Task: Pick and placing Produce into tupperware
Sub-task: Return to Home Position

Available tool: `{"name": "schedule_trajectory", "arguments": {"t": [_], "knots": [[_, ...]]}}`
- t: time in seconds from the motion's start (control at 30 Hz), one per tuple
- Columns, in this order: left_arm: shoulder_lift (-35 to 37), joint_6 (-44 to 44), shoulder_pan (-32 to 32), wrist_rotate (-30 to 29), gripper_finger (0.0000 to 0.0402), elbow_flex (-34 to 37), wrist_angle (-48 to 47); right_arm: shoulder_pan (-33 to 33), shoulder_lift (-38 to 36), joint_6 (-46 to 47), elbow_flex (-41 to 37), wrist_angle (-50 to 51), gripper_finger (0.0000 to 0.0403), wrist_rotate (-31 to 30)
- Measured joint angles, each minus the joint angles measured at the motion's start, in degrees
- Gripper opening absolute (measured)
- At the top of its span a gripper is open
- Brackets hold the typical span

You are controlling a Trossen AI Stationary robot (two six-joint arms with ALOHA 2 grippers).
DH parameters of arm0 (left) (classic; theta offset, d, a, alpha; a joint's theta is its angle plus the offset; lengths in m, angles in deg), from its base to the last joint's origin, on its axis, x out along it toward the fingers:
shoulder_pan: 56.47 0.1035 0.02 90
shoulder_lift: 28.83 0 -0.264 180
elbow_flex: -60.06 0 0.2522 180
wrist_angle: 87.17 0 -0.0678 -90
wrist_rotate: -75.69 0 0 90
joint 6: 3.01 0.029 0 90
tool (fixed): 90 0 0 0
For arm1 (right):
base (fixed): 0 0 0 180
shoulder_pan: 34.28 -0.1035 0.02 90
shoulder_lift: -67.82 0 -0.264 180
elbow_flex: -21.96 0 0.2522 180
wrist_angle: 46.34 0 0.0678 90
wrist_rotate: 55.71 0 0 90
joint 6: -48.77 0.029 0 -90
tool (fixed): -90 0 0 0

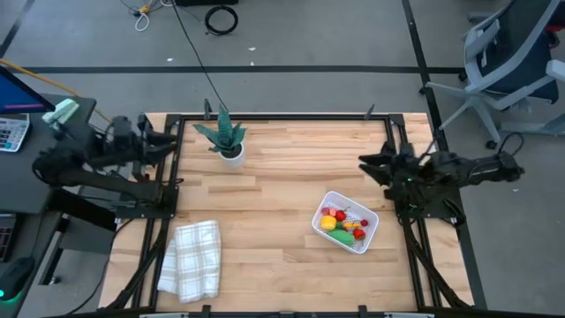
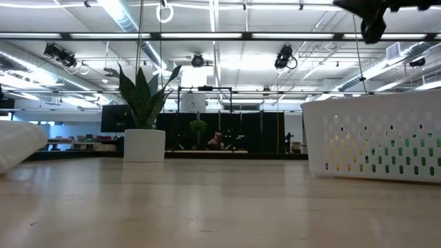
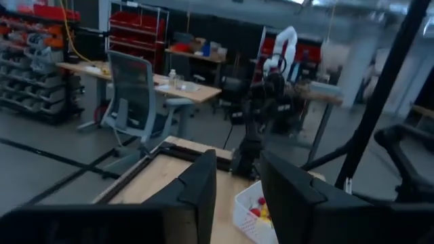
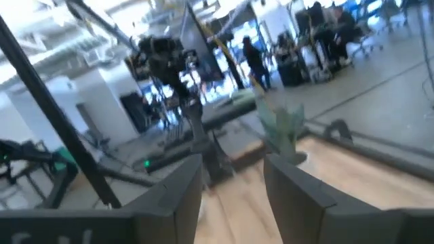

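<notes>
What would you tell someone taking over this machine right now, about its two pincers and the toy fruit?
Left pincer: open, empty, at the left edge of the table.
Right pincer: open, empty, at the right edge, near the container.
White container: on the table's right part, holding the toy produce, red, yellow and green.
Done: no produce shows loose on the table.
Left: seemingly nothing to pick; the arms only need to rest.
Potted plant and folded cloth are not part of the job.

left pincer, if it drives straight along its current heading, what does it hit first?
From the left pincer, path looks free over the table; first in line seems the right arm at the far side. The tupperware sits below that line. Depth is unclear.
</notes>
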Motion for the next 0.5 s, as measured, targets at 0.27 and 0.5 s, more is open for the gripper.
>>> {"name": "schedule_trajectory", "arguments": {"t": [0.27, 0.5], "knots": [[8.41, -2.08, -0.02, 0.01, 0.0117, 22.03, 21.38, 9.55, -0.17, -0.25, -9.43, -16.17, 0.0165, 13.58], [15.1, -1.83, 0.61, -0.22, 0.0126, 31.71, 26.94, 12.9, -0.28, 4.66, -14.0, -17.34, 0.0165, 16.63]]}}
